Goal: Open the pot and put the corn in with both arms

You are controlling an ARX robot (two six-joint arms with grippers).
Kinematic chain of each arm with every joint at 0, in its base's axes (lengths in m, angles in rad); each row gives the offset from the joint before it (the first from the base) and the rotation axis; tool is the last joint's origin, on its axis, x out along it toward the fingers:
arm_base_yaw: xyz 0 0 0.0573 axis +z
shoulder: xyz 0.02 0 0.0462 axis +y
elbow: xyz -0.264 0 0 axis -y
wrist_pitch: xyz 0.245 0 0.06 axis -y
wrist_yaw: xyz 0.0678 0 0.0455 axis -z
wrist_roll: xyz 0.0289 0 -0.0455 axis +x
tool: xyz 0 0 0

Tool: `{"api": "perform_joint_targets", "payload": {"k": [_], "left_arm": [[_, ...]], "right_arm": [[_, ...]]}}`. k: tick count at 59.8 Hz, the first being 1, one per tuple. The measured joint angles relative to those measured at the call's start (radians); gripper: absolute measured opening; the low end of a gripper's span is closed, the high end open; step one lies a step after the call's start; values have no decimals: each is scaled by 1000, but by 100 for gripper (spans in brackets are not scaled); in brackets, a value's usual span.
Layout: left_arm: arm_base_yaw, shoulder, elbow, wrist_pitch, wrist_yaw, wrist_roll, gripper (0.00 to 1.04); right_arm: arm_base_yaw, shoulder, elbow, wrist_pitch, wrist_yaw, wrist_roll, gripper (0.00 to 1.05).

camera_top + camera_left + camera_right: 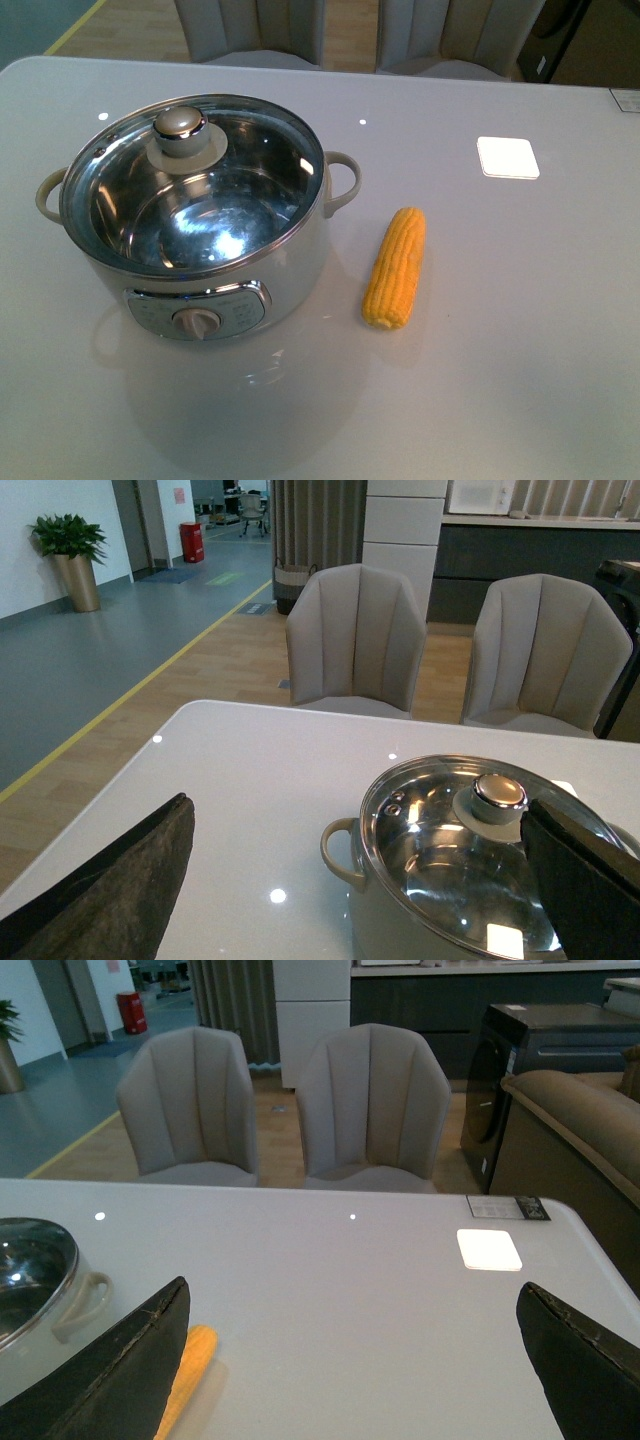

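Note:
The white pot (215,262) stands on the table's left half with its glass lid (200,190) on top; the lid's beige knob (181,124) sits toward the far left rim. The yellow corn (396,266) lies on the table just right of the pot, apart from it. Neither arm shows in the front view. In the left wrist view my left gripper (360,880) is open, held above and before the pot (470,880), one dark finger (585,880) overlapping the lid's edge. My right gripper (350,1365) is open above bare table, with the corn (188,1365) beside one finger.
A white square patch (508,157) lies on the table at the back right, and a small label (508,1207) near the far right corner. Two grey chairs (370,1110) stand behind the far table edge (320,68).

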Motion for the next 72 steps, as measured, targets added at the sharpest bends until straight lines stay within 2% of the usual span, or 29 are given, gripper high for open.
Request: {"api": "perform_joint_targets", "payload": {"k": [45, 50, 56, 65, 72], "left_arm": [[0, 1, 0, -2, -3, 0, 98], [-13, 68, 53, -159, -58, -81, 98], [-13, 120, 75, -229, -29, -130, 98], [-13, 231, 107, -102, 27, -135, 98], [-43, 471, 108, 172, 61, -126, 98]], "right_arm": [[0, 0, 0, 0, 0, 0, 96], [0, 0, 0, 0, 0, 0, 96], [0, 0, 0, 0, 0, 0, 96], [0, 0, 0, 0, 0, 0, 96], [0, 0, 0, 0, 0, 0, 96]]}}
